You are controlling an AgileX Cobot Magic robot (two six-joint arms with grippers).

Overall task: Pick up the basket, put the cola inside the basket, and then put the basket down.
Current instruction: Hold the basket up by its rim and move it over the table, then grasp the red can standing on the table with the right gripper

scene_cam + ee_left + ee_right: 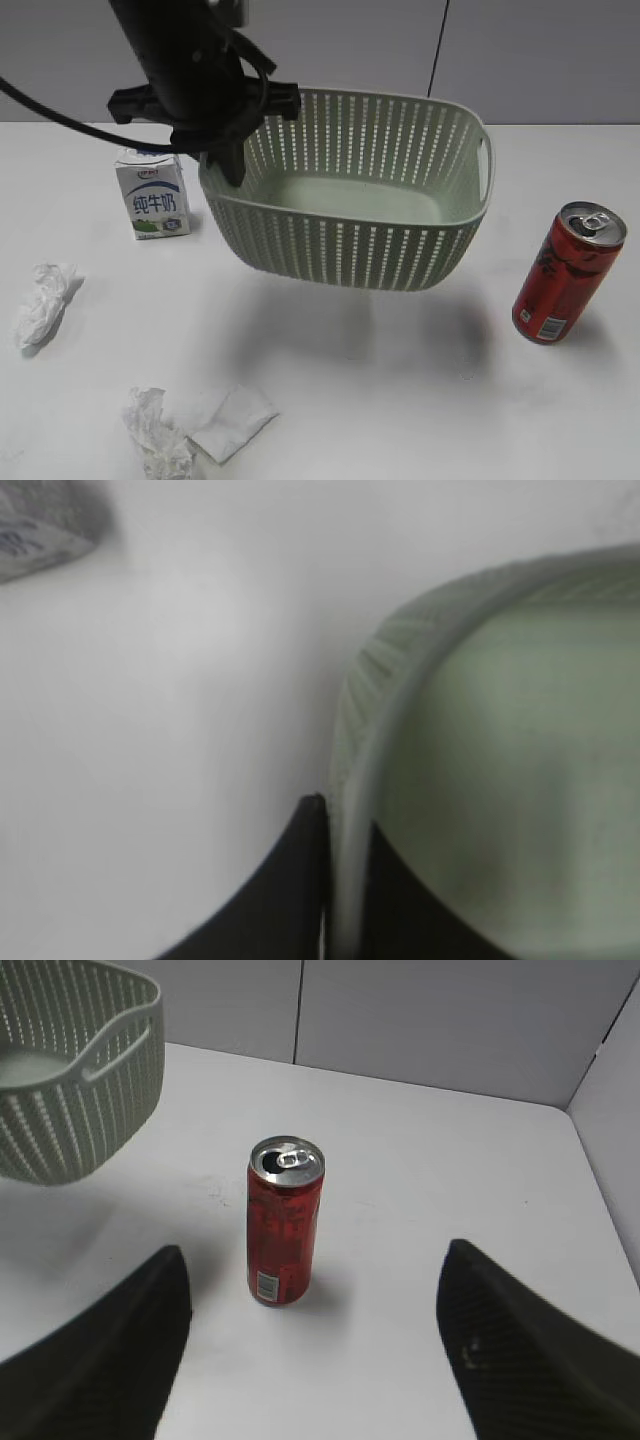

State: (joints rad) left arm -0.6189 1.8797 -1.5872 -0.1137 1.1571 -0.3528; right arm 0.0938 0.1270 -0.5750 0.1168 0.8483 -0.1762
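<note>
left gripper (228, 155) clamped on lifted basket (360, 240) rim, nothing in it, right gripper (315, 1350) fingers wide apart near upright cola (284, 1222)

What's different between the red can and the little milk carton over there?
The can is a tall, slim red metal cylinder with a silver top; the carton is a short white-and-blue box. The can stands right of the basket, the carton left of it, partly behind the left gripper. Both stand upright on the table, untouched.
</note>
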